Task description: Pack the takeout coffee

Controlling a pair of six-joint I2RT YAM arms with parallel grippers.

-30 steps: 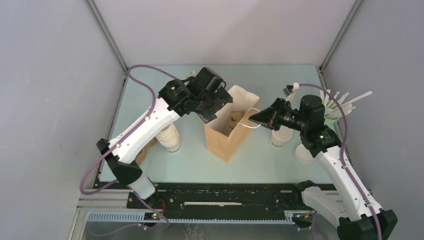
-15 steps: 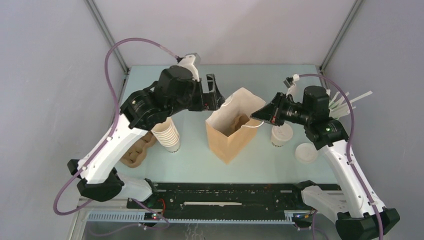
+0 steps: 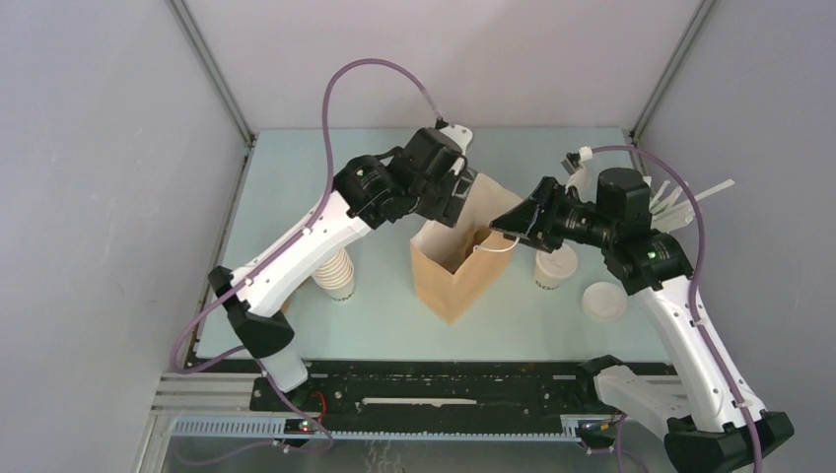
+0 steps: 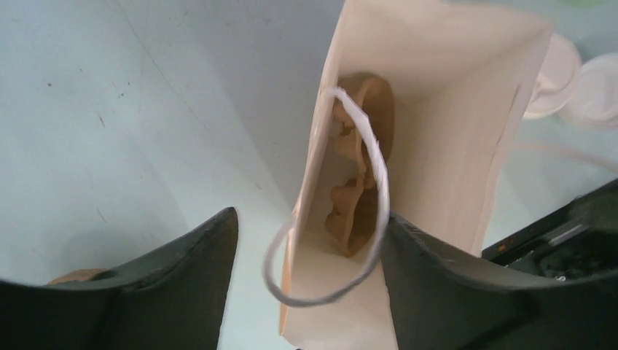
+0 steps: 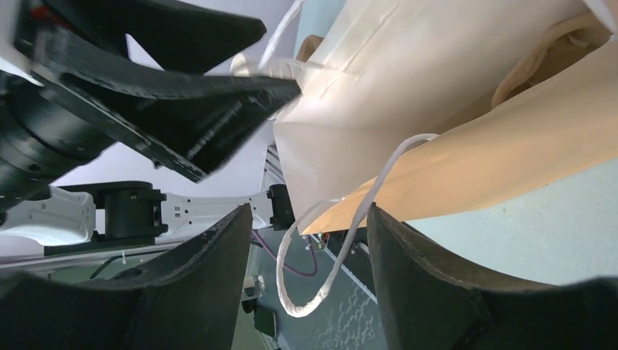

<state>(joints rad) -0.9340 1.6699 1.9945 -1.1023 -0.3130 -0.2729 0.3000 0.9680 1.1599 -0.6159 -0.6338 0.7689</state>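
Left gripper (image 4: 310, 219) spread at rim of upright brown paper bag (image 3: 449, 281); right gripper (image 5: 307, 211) spread around its white cord handle (image 5: 300, 309). Lidded cream paper cup (image 3: 555, 266) stands on bench (image 3: 296, 177), just right of bag.

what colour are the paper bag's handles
White cord handles on the tan paper bag; clearest in the left wrist view.

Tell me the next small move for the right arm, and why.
Probably close the right end effector on the handle to grip it. Its jaws are open with the handle loose between them, the bag stands open with a carrier inside, and the coffee stands on the table beside the bag, not yet packed.
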